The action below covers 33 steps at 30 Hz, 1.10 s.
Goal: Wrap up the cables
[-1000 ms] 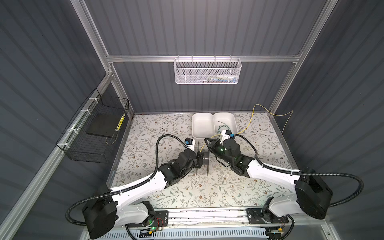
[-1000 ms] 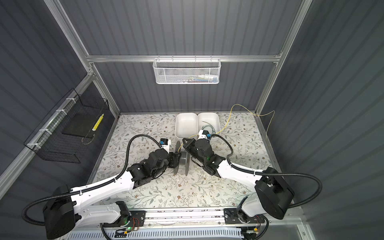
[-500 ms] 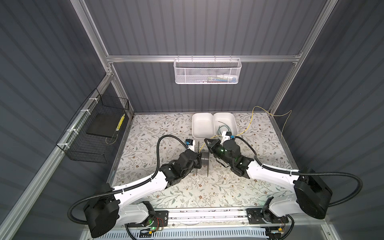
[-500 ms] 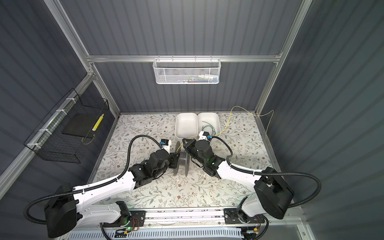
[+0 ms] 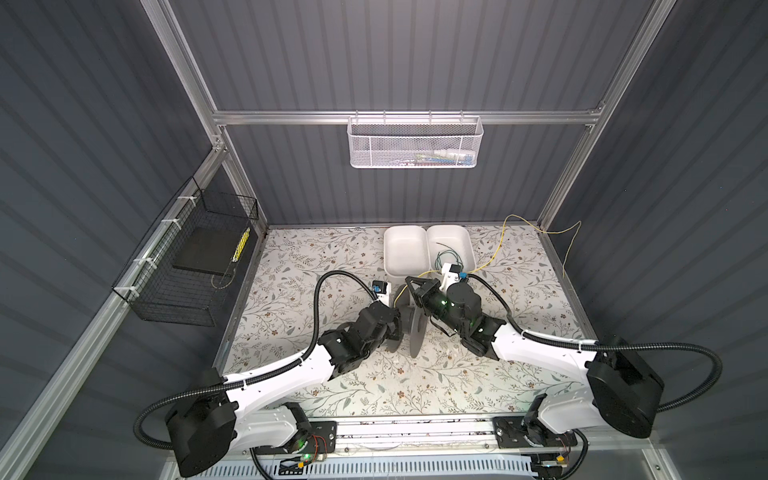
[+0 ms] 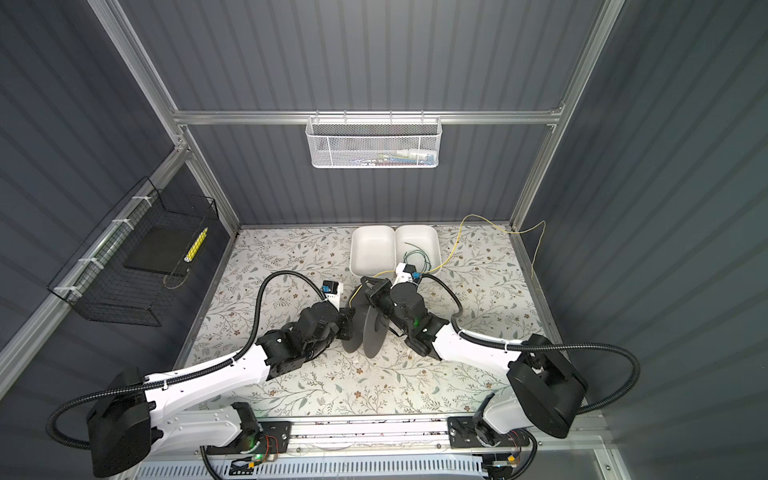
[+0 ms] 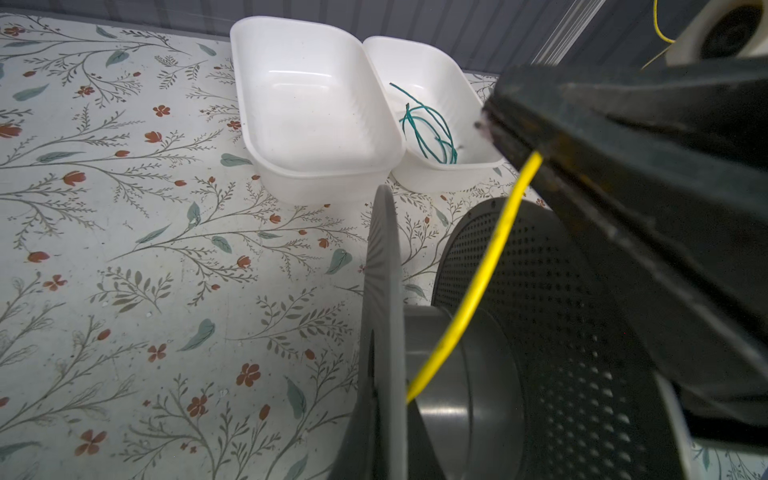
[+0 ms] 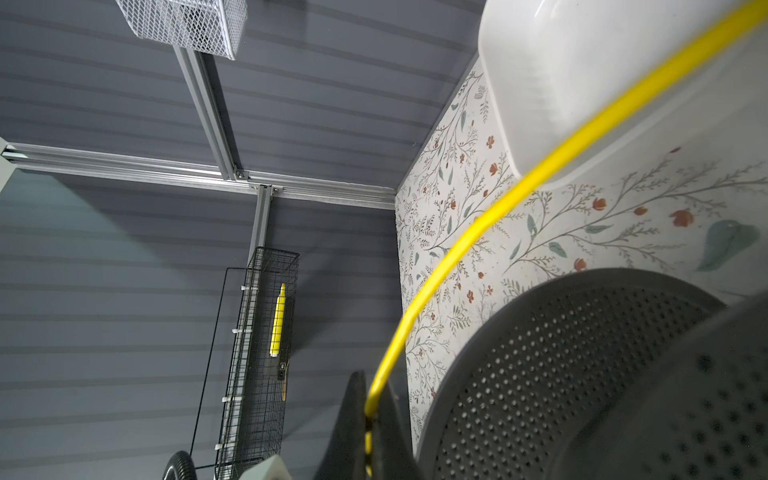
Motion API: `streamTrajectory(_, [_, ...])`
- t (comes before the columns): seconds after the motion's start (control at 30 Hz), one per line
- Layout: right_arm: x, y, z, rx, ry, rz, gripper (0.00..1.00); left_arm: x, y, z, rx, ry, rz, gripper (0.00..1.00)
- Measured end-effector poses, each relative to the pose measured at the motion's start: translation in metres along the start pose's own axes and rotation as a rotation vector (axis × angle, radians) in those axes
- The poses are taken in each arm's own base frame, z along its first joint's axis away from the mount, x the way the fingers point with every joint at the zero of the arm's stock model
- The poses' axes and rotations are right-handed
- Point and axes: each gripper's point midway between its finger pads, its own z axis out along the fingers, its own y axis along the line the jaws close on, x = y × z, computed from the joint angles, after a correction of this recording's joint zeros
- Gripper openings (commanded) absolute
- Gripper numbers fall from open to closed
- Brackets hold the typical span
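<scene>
Yellow cable (image 7: 478, 291), diagonal, spool (image 7: 457, 365) to rear-right

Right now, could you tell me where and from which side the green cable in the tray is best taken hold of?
Probably at the bunch where its loops cross, coming straight down from above. The green cable lies loosely coiled on the floor of its white tray, whose walls block a sideways approach. A single strand would be harder to pinch.
</scene>
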Motion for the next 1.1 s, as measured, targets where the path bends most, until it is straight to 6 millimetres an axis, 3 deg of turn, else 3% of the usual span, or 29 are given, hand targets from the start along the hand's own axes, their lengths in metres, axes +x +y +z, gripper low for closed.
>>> streamTrajectory(0.17, [0.004,-0.001,-0.002,-0.003,0.017,0.002,0.00,0.002,0.004,-0.008,-0.009,0.015,0.023,0.00])
streamTrajectory(0.27, [0.007,-0.005,-0.004,0.010,0.031,-0.003,0.08,0.004,0.008,-0.014,-0.018,0.031,0.038,0.00])
streamTrajectory(0.37, [0.007,-0.008,-0.009,0.026,0.029,-0.023,0.32,0.007,0.014,-0.024,-0.038,0.062,0.053,0.00])
streamTrajectory(0.47, [-0.009,-0.011,-0.019,0.061,-0.020,-0.062,0.41,0.008,0.020,-0.037,-0.068,0.104,0.072,0.00])
streamTrajectory(0.57, [-0.023,0.002,-0.036,0.059,-0.062,-0.097,0.51,0.003,0.024,-0.052,-0.081,0.126,0.089,0.00])
streamTrajectory(0.7, [-0.041,0.025,-0.075,0.031,-0.117,-0.132,0.61,-0.005,0.026,-0.073,-0.083,0.139,0.108,0.00])
streamTrajectory(0.87, [-0.083,0.030,-0.134,0.072,-0.248,-0.187,0.71,-0.011,0.030,-0.092,-0.087,0.158,0.137,0.00])
streamTrajectory(0.97, [-0.128,0.019,-0.168,0.154,-0.383,-0.236,0.77,-0.009,0.032,-0.099,-0.088,0.171,0.154,0.00])
streamTrajectory(1.1, [-0.186,-0.001,-0.188,0.313,-0.488,-0.303,0.89,-0.004,0.037,-0.104,-0.099,0.199,0.171,0.00])
